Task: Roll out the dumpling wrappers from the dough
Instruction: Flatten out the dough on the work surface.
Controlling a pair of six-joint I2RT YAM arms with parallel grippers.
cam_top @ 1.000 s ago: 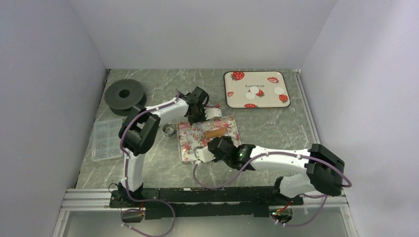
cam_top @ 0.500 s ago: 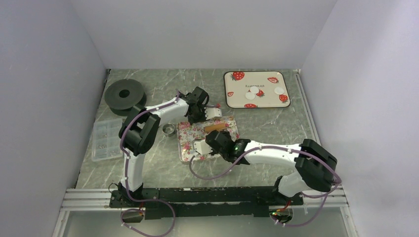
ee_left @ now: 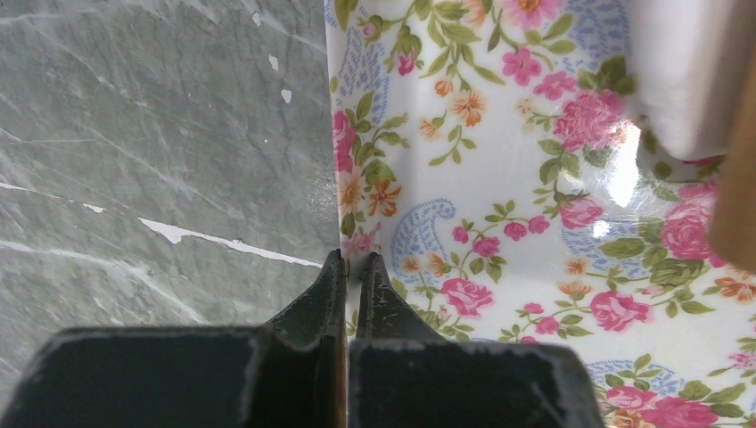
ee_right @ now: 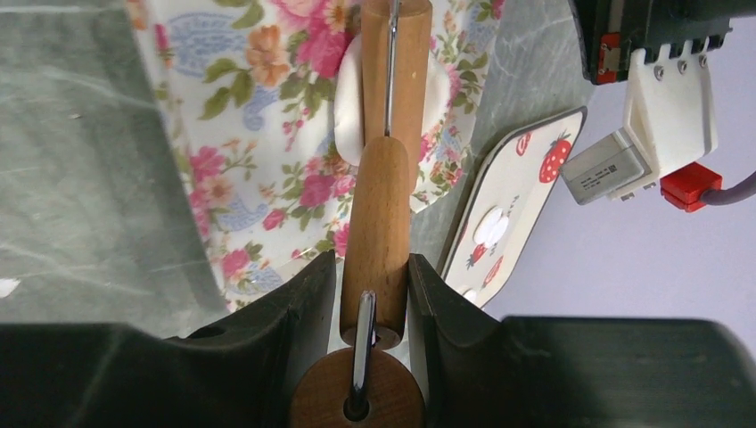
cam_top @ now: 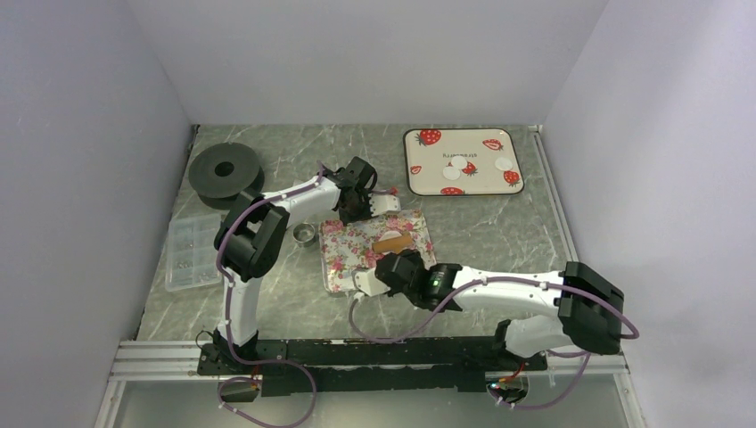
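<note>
Right tool (ee_right: 370, 272) is gripping the rolling pin (ee_right: 379, 214) over soft, likely tear-prone dough (ee_right: 346, 107), best lifted by its rim; left tool (ee_left: 352, 267) is pinching the edge of the floral mat (ee_left: 499, 178)

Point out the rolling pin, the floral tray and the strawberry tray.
rolling pin (ee_right: 377, 223): right wrist view, on its wooden handle.
floral tray (ee_left: 481, 169): left wrist view, on its bare printed surface.
strawberry tray (cam_top: 486, 183): top external view, on a bare cream patch.
</note>
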